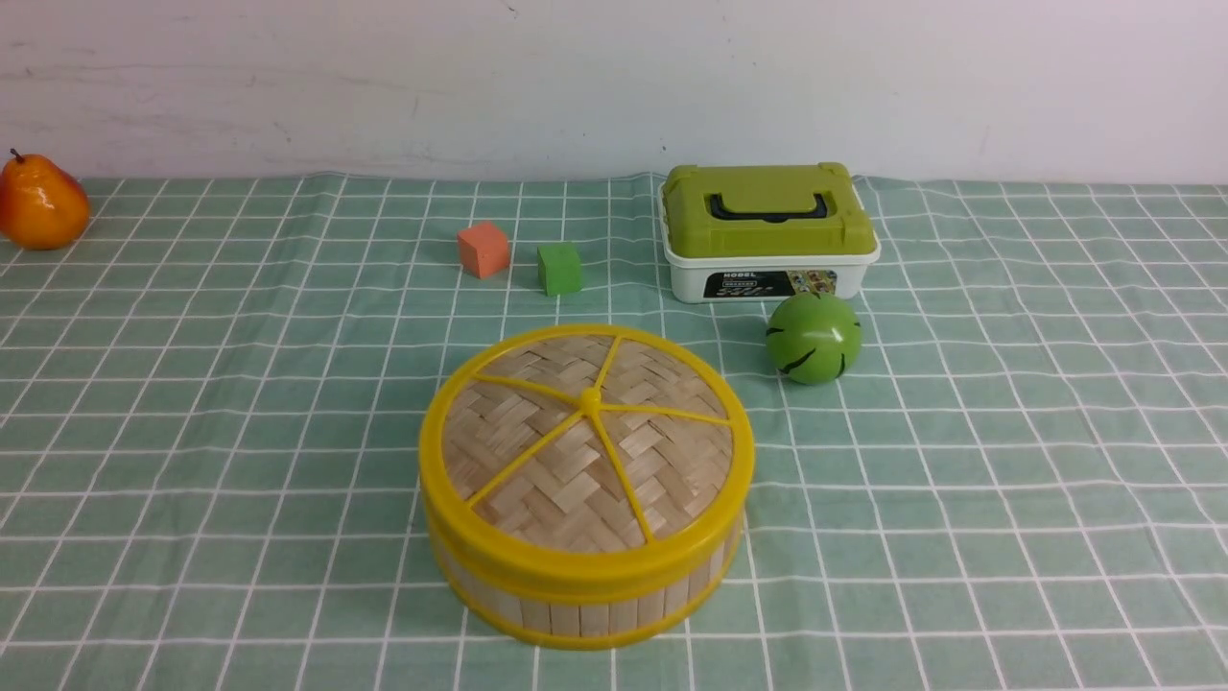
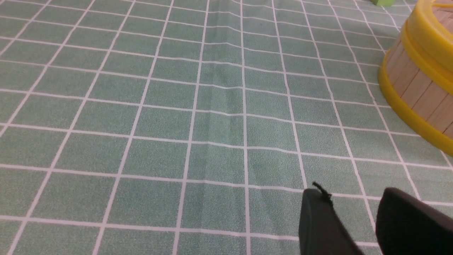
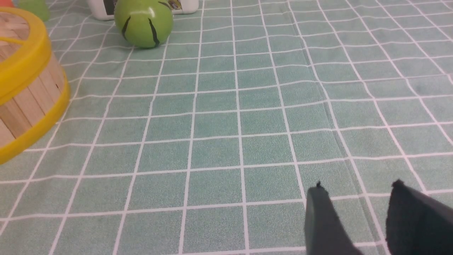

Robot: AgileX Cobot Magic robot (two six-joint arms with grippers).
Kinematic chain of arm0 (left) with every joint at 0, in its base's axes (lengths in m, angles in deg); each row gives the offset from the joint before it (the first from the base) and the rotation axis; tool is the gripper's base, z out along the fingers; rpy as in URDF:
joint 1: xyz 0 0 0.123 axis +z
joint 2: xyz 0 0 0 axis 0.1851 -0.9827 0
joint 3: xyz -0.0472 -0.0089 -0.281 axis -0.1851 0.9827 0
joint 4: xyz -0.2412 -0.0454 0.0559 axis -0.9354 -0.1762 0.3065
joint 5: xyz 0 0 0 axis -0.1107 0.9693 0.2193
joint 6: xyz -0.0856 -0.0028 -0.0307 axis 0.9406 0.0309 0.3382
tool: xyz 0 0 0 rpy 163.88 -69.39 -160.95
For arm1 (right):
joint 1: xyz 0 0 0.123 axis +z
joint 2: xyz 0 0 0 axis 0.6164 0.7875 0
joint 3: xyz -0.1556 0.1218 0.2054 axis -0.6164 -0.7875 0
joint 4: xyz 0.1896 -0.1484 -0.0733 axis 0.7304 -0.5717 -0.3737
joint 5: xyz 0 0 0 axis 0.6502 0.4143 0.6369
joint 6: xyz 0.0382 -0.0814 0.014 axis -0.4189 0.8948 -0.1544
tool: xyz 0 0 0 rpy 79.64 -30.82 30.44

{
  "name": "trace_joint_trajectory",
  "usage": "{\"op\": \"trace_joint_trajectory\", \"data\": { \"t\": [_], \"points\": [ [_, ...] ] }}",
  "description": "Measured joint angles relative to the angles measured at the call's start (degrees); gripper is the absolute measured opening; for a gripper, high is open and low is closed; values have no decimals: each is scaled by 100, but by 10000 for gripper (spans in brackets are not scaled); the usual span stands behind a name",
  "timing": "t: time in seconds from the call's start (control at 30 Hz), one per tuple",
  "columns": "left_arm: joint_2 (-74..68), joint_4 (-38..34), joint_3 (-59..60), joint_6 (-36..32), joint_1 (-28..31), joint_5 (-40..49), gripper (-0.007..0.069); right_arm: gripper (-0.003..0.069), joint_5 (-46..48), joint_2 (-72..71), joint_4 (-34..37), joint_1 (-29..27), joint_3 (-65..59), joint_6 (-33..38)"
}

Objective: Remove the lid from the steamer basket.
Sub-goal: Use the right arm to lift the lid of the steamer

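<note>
The lid (image 1: 585, 441), woven tan bamboo with a yellow rim and yellow spokes, sits closed on the steamer basket (image 1: 595, 605) at the front middle of the table. Neither gripper shows in the front view. In the left wrist view my left gripper (image 2: 352, 193) is open and empty above the cloth, well apart from the basket wall (image 2: 414, 88) and the lid rim (image 2: 430, 32). In the right wrist view my right gripper (image 3: 357, 187) is open and empty over the cloth, far from the basket wall (image 3: 28, 102) and the lid rim (image 3: 21, 67).
A white box with a green lid (image 1: 767, 226) stands behind the basket to the right, with a green ball (image 1: 814, 338) in front of it. An orange cube (image 1: 483, 249) and a green cube (image 1: 559, 268) lie behind the basket. An orange pear (image 1: 40, 203) sits far back left.
</note>
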Motion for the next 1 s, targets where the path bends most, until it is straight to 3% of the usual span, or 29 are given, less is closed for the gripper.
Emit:
{"op": "trace_joint_trajectory", "data": {
  "t": [0.9,0.97,1.0],
  "points": [
    [0,0,0,0,0,0,239,241,0,0,6,0,0,0],
    [0,0,0,0,0,0,239,241,0,0,112,0,0,-32],
    [0,0,0,0,0,0,239,241,-10,0,494,0,0,-231]
  ]
}}
